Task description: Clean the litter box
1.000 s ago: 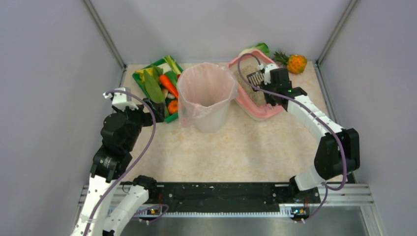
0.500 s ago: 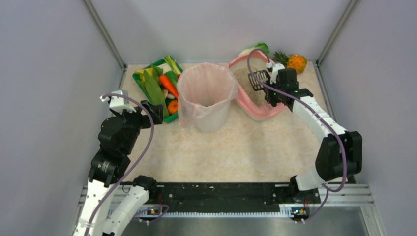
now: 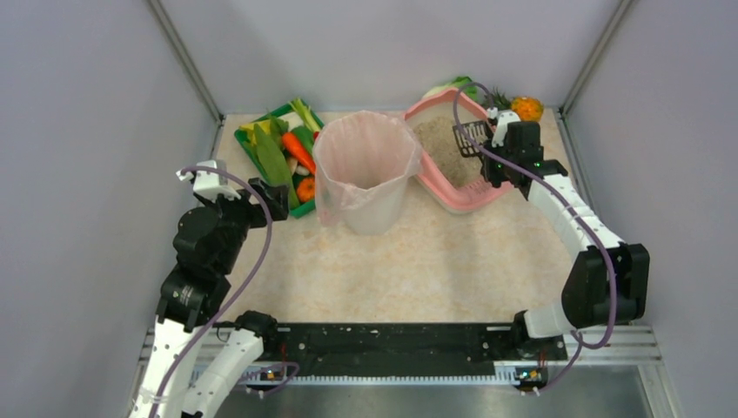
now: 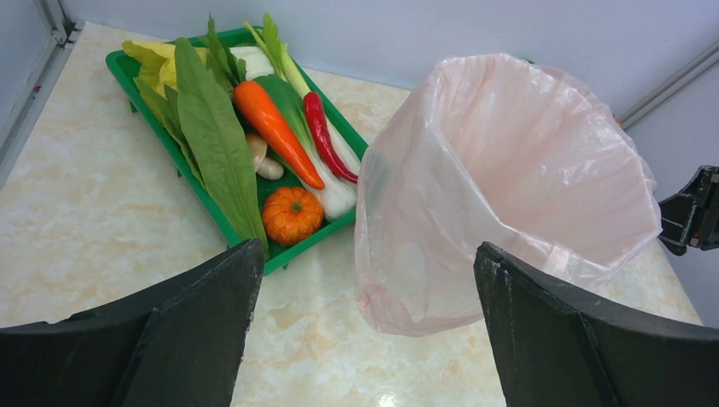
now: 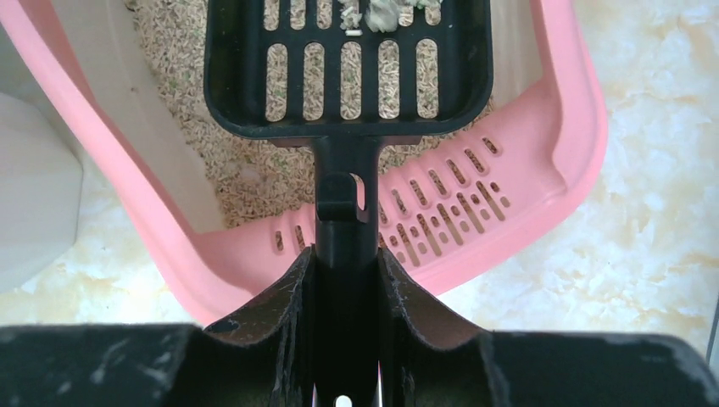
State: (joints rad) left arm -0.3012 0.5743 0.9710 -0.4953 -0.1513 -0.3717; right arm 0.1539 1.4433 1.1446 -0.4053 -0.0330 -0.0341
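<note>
Litter box [image 3: 459, 204]: far-right part of worktop [image 3: 418, 261], just beside pink-lined bin [image 3: 365, 174], slotted lip at near end.
Right jaws: closed on handle of black slotted scoop [image 5: 348, 140]. Scoop head sits over the litter [image 5: 246, 170], w/ a few pale clumps at its far end.
Left jaws: wide open, nothing between them, held above worktop, facing bin and green veg tray [image 4: 119, 64].
Toy pineapple [image 3: 526, 108]: far-right corner, behind box.
</note>
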